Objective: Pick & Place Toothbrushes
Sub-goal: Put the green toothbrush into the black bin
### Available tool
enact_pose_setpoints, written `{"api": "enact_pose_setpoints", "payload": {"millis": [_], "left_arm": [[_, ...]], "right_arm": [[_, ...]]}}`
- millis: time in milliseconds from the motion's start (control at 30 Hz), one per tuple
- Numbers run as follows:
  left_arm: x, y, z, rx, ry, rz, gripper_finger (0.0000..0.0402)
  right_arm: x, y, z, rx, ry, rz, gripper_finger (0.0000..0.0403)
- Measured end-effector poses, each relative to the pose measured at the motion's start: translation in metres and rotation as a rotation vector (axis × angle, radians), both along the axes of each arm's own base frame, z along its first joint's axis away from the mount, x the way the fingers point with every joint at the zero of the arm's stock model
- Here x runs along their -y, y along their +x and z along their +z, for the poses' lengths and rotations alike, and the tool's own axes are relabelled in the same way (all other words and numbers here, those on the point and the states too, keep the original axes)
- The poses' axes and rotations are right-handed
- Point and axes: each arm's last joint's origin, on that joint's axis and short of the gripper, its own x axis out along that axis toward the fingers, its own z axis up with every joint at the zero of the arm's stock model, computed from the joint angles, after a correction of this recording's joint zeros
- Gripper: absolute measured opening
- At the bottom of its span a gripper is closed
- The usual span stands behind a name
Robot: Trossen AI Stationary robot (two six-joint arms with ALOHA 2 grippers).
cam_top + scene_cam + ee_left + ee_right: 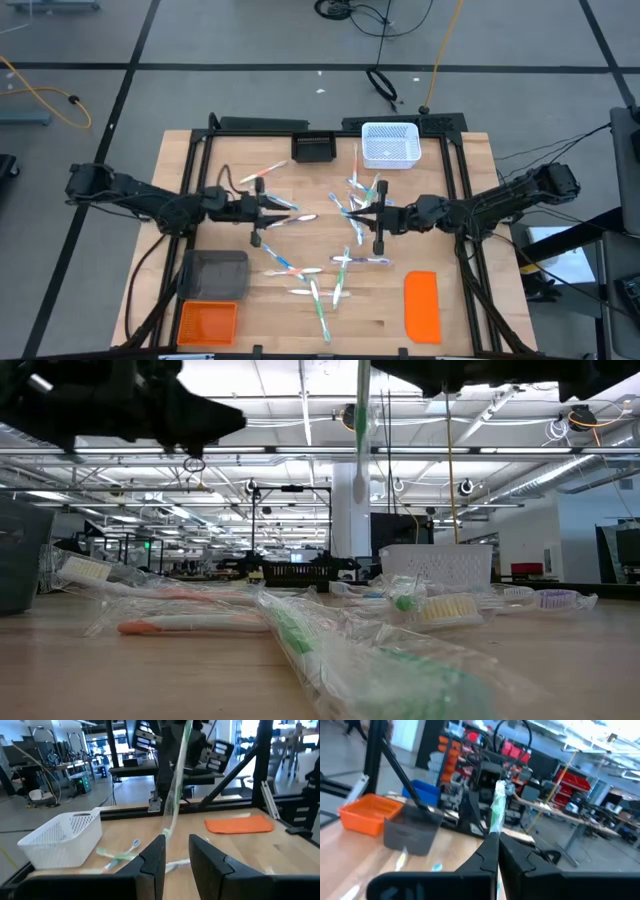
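Several toothbrushes (318, 272) in clear wrappers lie scattered flat on the wooden table (470, 200). My right gripper (372, 216) is over the table's middle, shut on a green-and-white wrapped toothbrush (175, 790) that hangs upright in the air (360, 430). My left gripper (176, 857) faces it from the left (262, 212), raised above the table. Its fingers are open and nothing is between them. The low view cuts off both grippers at its top. My right gripper pinches the hanging toothbrush near its upper end (495, 827) between its two shut fingers. The fingers reach in about level from the table's right side and lie across the brush. The brush hangs nearly straight down, and its lower end (358, 488) is clear of the table.
A white mesh basket (390, 143) and a black tray (315, 147) stand at the far edge. A grey bin (215, 272) and an orange bin (207, 320) sit at the near left. A flat orange cloth (422, 305) lies at the near right.
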Motion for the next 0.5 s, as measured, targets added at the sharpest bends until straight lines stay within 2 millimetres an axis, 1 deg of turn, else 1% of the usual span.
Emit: {"api": "enact_pose_setpoints", "payload": {"millis": [300,400,500], "left_arm": [[0.007,0.07,0.014,-0.02,0.08,-0.013,0.0085],[0.008,0.089,0.015,-0.029,0.09,-0.014,0.0086],[0.009,0.102,0.015,-0.039,0.092,-0.014,0.0086]], "right_arm": [[0.0,0.0,0.001,0.008,0.013,0.012,0.0],[0.0,0.0,0.0,0.003,0.01,0.011,0.0],[0.0,0.0,0.0,-0.002,-0.003,0.01,0.0]]}}
